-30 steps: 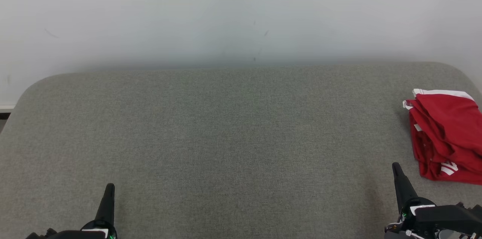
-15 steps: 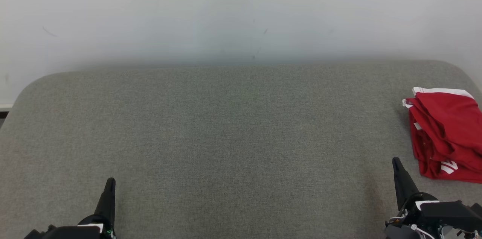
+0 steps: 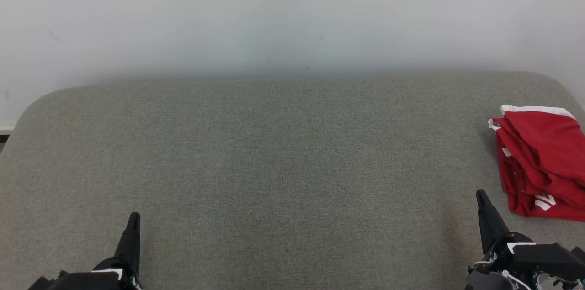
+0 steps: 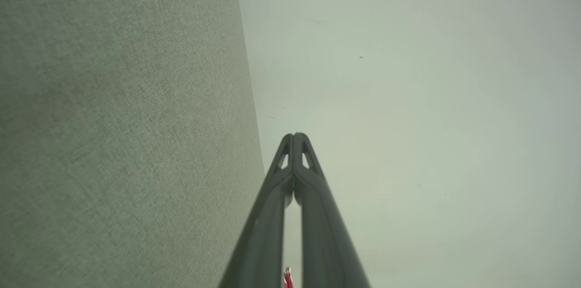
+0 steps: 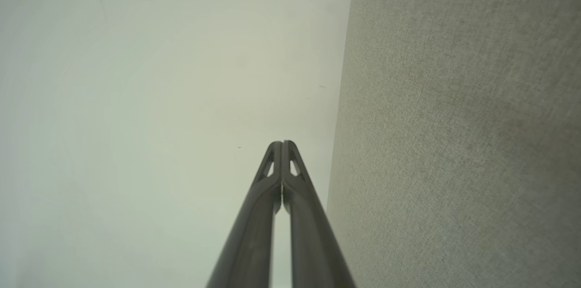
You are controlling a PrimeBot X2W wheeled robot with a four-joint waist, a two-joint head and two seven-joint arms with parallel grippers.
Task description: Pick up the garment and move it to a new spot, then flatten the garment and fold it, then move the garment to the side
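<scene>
Head view looks down on a broad grey woven-fabric surface [image 3: 292, 166] with rounded far corners, backed by a plain pale wall [image 3: 292, 16] at 12 o'clock. The red garment with white trim and white lettering [image 3: 541, 162] lies at 3 o'clock, close to the surface's right edge and partly cut off by the frame. It sits in a compact, layered stack with some uneven edges, not spread out.

The left gripper [image 3: 133, 219] rests at 7 o'clock and the right gripper [image 3: 481, 196] at 5 o'clock, both pointing toward 12. Neither touches the garment. The right one is near the stack's lower corner but apart from it, and the left is well apart from it across the open cloth. In the left wrist view its long dark fingers [image 4: 272, 197] meet at the tips with nothing between them. The right wrist view shows the same, with fingers [image 5: 258, 206] pressed together and empty. Both grippers are closed on nothing.

Judging from the stacked garment off to the side and the bare middle of the surface, the last step, moving the folded garment aside, looks done. No further grasp seems called for. If the stack needed tidying, the right gripper would have to part its fingers and reach toward 1 o'clock.
</scene>
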